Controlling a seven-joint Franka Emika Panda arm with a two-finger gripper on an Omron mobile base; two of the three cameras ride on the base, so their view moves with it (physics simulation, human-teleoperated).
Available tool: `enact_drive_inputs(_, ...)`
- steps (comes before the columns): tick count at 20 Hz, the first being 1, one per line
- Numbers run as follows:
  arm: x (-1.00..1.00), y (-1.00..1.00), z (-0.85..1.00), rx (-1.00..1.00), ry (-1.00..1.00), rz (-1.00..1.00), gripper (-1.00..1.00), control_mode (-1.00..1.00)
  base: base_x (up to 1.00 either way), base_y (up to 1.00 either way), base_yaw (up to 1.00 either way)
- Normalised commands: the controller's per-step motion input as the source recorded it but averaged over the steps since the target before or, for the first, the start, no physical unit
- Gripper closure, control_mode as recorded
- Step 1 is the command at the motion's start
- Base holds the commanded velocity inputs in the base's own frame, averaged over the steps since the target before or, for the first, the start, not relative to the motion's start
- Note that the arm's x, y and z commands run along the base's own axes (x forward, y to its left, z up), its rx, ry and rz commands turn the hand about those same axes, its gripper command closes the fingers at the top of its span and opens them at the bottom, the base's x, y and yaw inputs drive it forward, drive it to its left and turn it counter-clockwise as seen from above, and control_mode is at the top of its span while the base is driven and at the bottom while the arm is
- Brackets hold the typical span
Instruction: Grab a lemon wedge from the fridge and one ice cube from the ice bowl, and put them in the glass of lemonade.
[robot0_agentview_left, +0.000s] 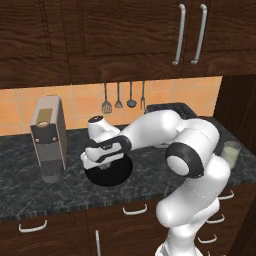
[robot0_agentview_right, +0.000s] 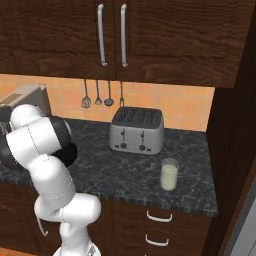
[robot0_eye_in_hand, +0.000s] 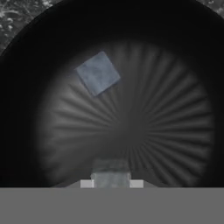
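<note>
Ice cube (robot0_eye_in_hand: 110, 175) pinched in closed pincer (robot0_eye_in_hand: 111, 183) over ice bowl (robot0_eye_in_hand: 26, 131)

Dark counter (robot0_agentview_right: 190, 150) bears toaster (robot0_agentview_right: 137, 130), glass of lemonade (robot0_agentview_right: 169, 174), ice bowl (robot0_agentview_left: 112, 175).

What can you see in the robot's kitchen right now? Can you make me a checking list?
Surface: dark speckled stone counter.
Job's things: wide black ice bowl under the hand. One ice cube lies loose inside it; a second pale lump sits between the claw's tips. Glass of lemonade stands in front of the toaster, towards the right end.
Clutter: silver toaster; grey coffee machine at the left.
Claw: claw low in the bowl, shut on the pale lump, likely an ice cube.
Cables: nothing seen.
Surroundings: four utensils hang on the orange tile wall; dark wood cabinets above, drawers below.
</note>
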Motion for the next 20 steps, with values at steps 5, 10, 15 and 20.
enact_drive_inputs(5,-0.24,-0.02,0.05,0.04,-0.09,0.00,1.00,-1.00,0.00,0.00,0.00)
enact_drive_inputs(10,-0.16,-0.12,0.00,0.03,-0.03,0.00,1.00,-1.00,0.00,0.00,0.00)
enact_drive_inputs(15,-0.27,-0.10,0.14,0.06,-0.08,0.00,1.00,-1.00,0.00,0.00,0.00)
enact_drive_inputs(20,-0.13,-0.17,0.95,-0.03,-0.23,-0.03,1.00,-1.00,0.00,0.00,0.00)
